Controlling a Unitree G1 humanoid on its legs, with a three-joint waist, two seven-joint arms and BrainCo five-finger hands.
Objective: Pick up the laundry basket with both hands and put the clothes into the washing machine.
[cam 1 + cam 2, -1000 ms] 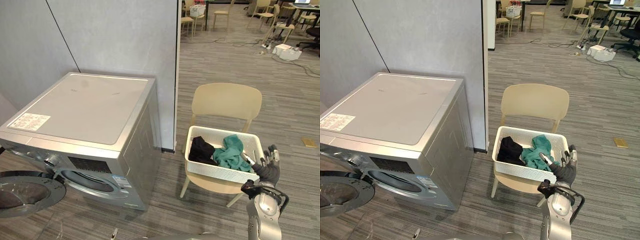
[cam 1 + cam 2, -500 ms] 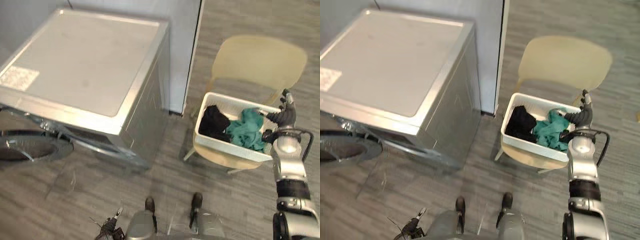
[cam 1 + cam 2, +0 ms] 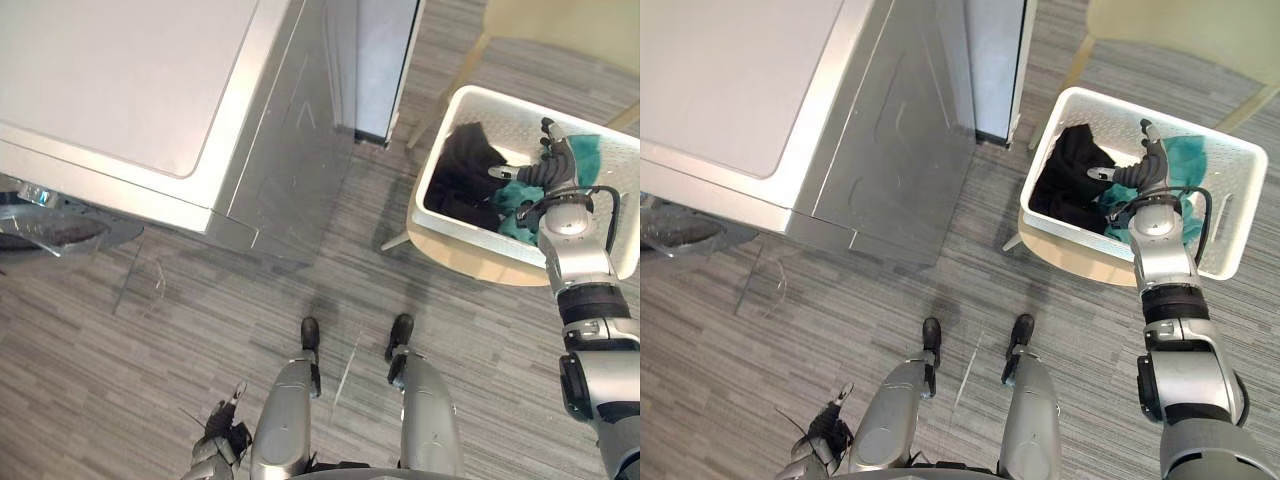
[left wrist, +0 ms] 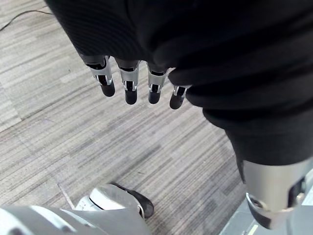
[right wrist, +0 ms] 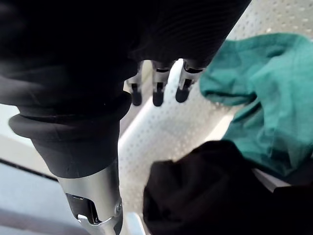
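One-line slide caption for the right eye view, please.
Right hand open over white laundry basket holding black and teal clothes.

a beige chair stands on grey plank floor near a pale partition.

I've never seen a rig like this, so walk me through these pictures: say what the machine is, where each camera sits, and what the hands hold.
This is a two-legged humanoid robot. The two wide pictures come from cameras in its head, looking down; the two close ones from cameras on its wrists. On the floor stands a washing machine, and beside it a chair carrying a white laundry basket with a black garment and a teal garment inside. The right hand is open above the basket, gripping nothing. The left hand hangs open and empty above the floor.
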